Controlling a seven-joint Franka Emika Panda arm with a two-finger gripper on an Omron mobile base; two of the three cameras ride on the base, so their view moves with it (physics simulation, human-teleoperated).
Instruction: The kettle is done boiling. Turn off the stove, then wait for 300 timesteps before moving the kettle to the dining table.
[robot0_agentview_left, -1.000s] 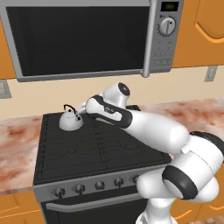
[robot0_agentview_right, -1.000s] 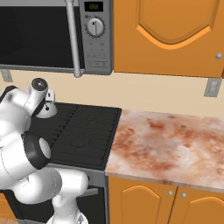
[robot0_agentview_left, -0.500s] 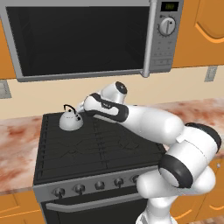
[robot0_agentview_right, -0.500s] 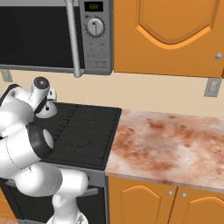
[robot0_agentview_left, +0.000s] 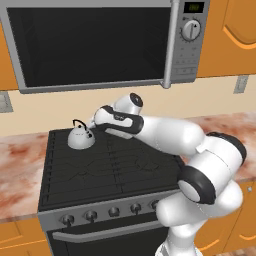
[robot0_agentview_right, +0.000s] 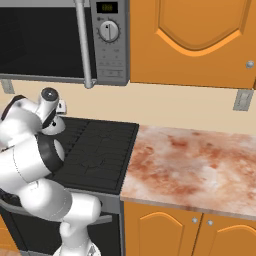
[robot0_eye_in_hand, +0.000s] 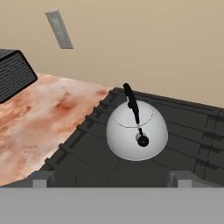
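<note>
The small silver kettle (robot0_agentview_left: 81, 136) with its black arched handle stands on the back left burner of the black stove (robot0_agentview_left: 107, 172). In the hand view the kettle (robot0_eye_in_hand: 137, 132) sits just ahead, between the lines of my two fingertips (robot0_eye_in_hand: 42, 179). My gripper (robot0_agentview_left: 94, 123) hovers just right of and slightly above the kettle, open, with nothing held; in the hand view the gripper (robot0_eye_in_hand: 111, 180) has its tips wide apart. A row of round knobs (robot0_agentview_left: 114, 212) lines the stove front. The dining table is out of view.
A grey microwave (robot0_agentview_left: 95, 45) hangs low over the stove. Marbled counter (robot0_agentview_right: 195, 170) runs to the right of the stove (robot0_agentview_right: 100, 150), and more counter (robot0_eye_in_hand: 39, 118) lies to its left, with a dark box (robot0_eye_in_hand: 13, 74) on it. Orange cabinets (robot0_agentview_right: 195, 40) are above.
The arm has stretched out, carrying the open hand a little to the left, closer to the kettle. The kettle has stayed in place.
</note>
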